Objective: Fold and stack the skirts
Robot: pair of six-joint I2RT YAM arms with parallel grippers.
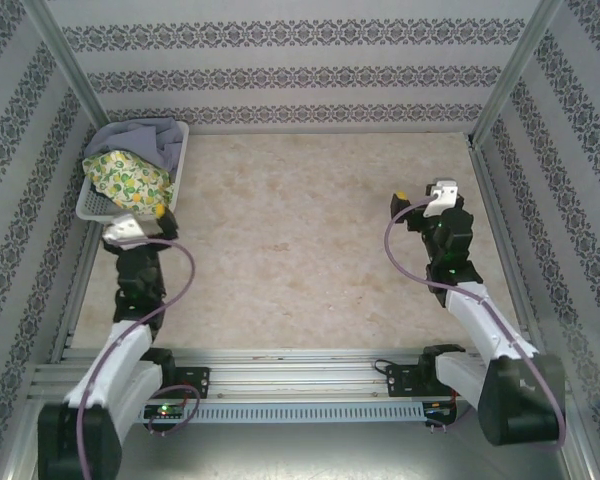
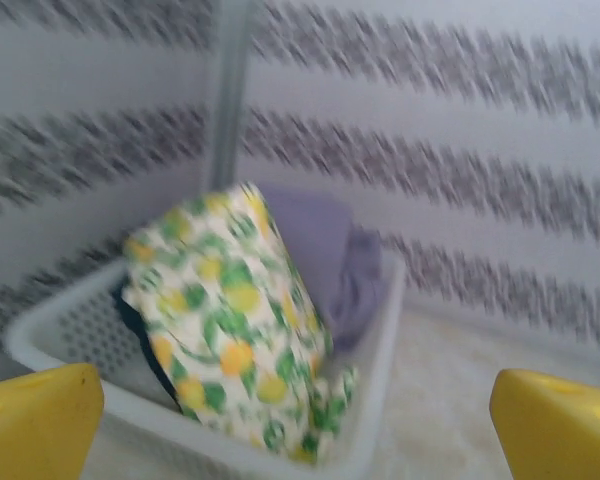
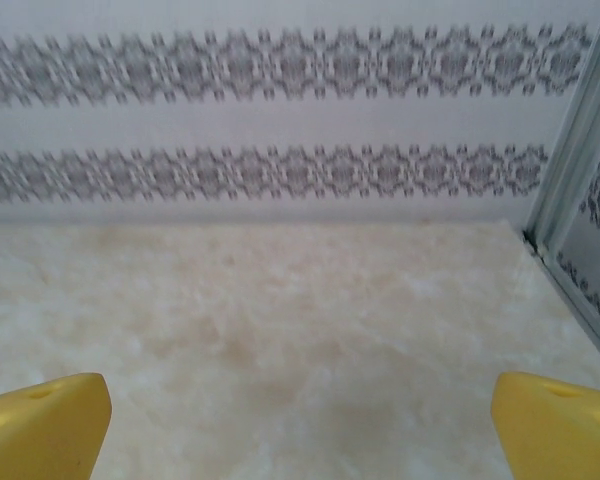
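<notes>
The skirts lie bunched in a white lattice basket [image 1: 183,143] at the table's far left. The yellow fruit-print skirt [image 1: 127,177] is on top at the front, and the grey-lavender skirt [image 1: 148,136] is behind it. In the left wrist view the yellow skirt [image 2: 235,320] leans on the lavender one [image 2: 332,262], and a dark blue edge [image 2: 140,335] peeks out beneath. My left gripper [image 1: 135,213] is open just short of the basket's near rim [image 2: 385,330], holding nothing. My right gripper [image 1: 422,195] hangs open over bare table at the right, its yellow fingertips [image 3: 40,425] wide apart.
Patterned walls close in the table on three sides, with metal corner posts [image 1: 65,60] behind the basket and at the far right [image 3: 570,150]. The beige tabletop [image 1: 300,250] stretches between the two arms.
</notes>
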